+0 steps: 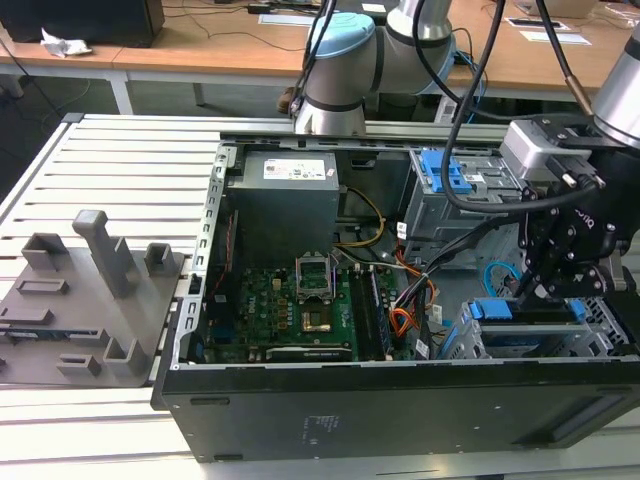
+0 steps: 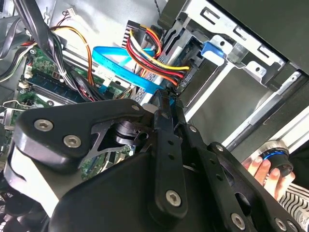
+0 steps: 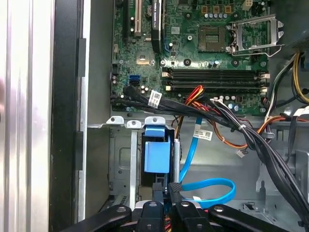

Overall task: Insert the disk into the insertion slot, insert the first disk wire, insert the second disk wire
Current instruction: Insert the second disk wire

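The work surface is a grey slatted aluminium table [image 1: 130,150]. Beyond it, well behind the jaws, stand wooden desks [image 1: 210,45] on white legs [image 1: 122,95]. Crumpled white paper [image 1: 62,43] lies on one desk.

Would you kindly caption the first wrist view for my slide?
Gripper poised beside the blue cable, above the drive cage inside the open computer case.
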